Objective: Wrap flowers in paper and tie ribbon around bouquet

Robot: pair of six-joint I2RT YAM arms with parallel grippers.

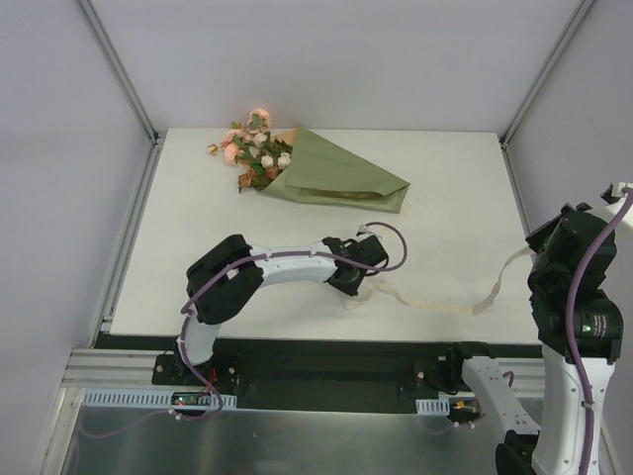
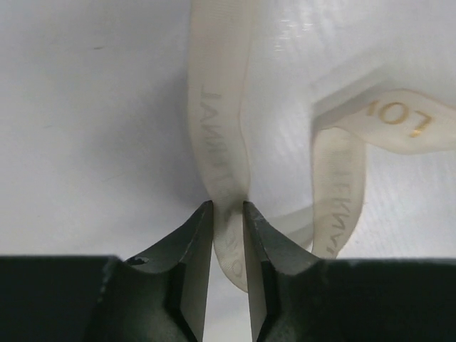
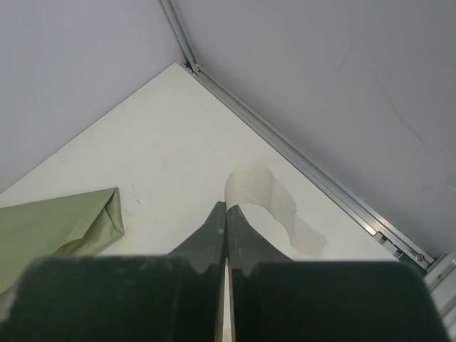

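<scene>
The bouquet (image 1: 297, 168) lies on its side at the back of the table. Its flowers (image 1: 252, 148) point left, out of the olive-green paper (image 1: 341, 178), whose corner also shows in the right wrist view (image 3: 57, 228). A cream ribbon (image 1: 435, 302) runs along the front of the table between both arms. My left gripper (image 1: 356, 287) is down at the ribbon's left end. In the left wrist view its jaws (image 2: 228, 206) pinch a fold of the ribbon (image 2: 217, 107). My right gripper (image 3: 226, 206) is raised at the right edge and is shut on the ribbon's other end (image 3: 267, 196).
Aluminium frame rails (image 1: 129, 84) and grey walls bound the white table (image 1: 455, 188). The table's front edge (image 1: 297, 336) lies just below the ribbon. The right arm (image 1: 574, 297) stands beyond the table's right edge.
</scene>
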